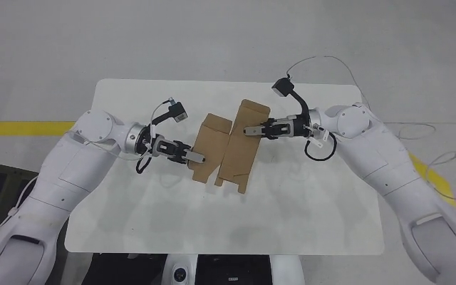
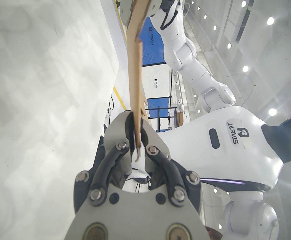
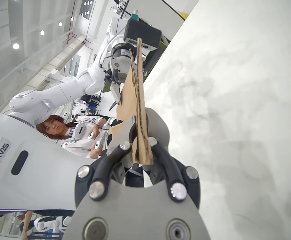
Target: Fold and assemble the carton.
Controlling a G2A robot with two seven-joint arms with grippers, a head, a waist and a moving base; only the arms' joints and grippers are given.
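Left claw (image 2: 136, 127) is opening around the 9 o'clock edge of the flat brown cardboard carton (image 1: 228, 146); right claw (image 3: 139, 129) is pinching its 2 o'clock edge. Carton is spanning between them over the middle of the white tabletop (image 1: 306, 206). Ceiling lights (image 2: 270, 21) are glowing behind.

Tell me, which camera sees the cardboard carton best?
The top view: it shows the whole carton outline, with the left end effector opening around one edge and right end effector pinching the opposite one. Each wrist view sees it edge-on, a thin strip.
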